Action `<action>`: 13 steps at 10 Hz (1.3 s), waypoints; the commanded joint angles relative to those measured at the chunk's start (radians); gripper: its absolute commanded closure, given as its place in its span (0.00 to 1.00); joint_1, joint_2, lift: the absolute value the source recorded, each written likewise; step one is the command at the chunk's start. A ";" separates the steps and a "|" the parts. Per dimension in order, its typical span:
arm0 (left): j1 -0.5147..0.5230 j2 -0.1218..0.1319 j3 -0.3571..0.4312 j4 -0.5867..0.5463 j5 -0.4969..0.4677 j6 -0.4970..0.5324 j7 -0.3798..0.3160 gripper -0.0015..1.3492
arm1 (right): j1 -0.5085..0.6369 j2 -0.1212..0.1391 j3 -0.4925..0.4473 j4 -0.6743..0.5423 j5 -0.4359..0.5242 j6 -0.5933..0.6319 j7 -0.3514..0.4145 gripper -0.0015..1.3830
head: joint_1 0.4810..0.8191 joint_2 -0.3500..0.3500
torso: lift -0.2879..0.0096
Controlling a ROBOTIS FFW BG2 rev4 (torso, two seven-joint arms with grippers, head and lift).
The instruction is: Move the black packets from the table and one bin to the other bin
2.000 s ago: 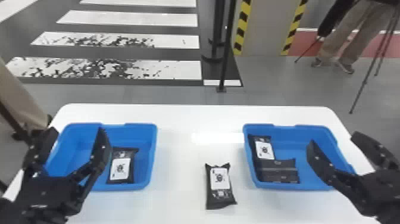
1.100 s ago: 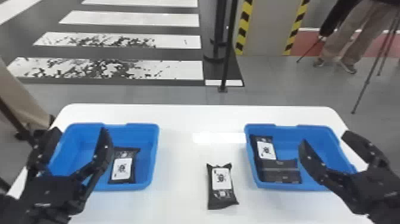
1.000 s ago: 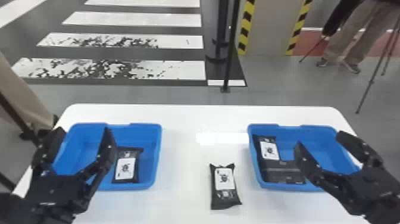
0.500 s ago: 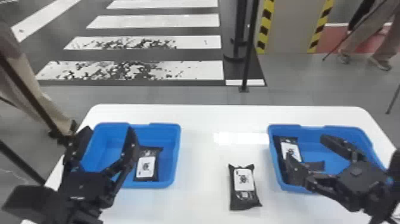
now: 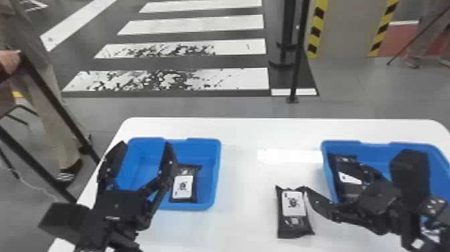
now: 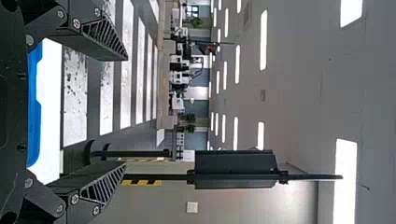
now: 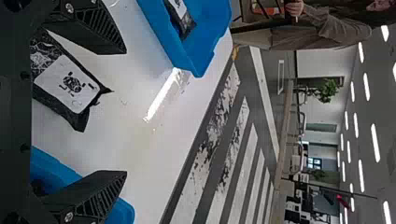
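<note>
One black packet [image 5: 293, 204] is seen face up on the white table [image 5: 247, 207], between the left bin [image 5: 216, 167] and the right bin [image 5: 375, 149]. A second packet [image 5: 184, 186] is noted inside the left bin, along the side nearer the table's middle; dark packets [image 5: 343, 161] in the right bin are partly hidden by the right arm. The left gripper [image 5: 144, 147] is held over the left bin, fingers spread, nothing gripped. The right gripper [image 5: 333, 177] is positioned beside the table packet, its fingers also set wide apart; contact cannot be told
</note>
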 commanded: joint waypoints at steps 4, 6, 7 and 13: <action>-0.007 -0.003 -0.004 0.010 0.006 -0.002 0.000 0.19 | -0.133 -0.028 0.119 0.220 -0.067 -0.011 0.048 0.07 | 0.63 0.74 | 0.60; -0.007 -0.003 -0.004 0.012 0.004 -0.002 0.000 0.19 | -0.160 -0.032 0.151 0.242 -0.069 0.009 0.053 0.07 | 0.63 0.78 | 0.60; -0.009 -0.003 -0.004 0.019 0.002 -0.002 0.000 0.19 | -0.185 -0.037 0.181 0.266 -0.077 0.031 0.056 0.07 | 0.63 0.79 | 0.60; -0.017 -0.003 -0.010 0.034 0.002 -0.004 0.000 0.19 | -0.303 -0.054 0.334 0.301 -0.009 0.239 0.053 0.07 | 0.63 0.85 | 0.60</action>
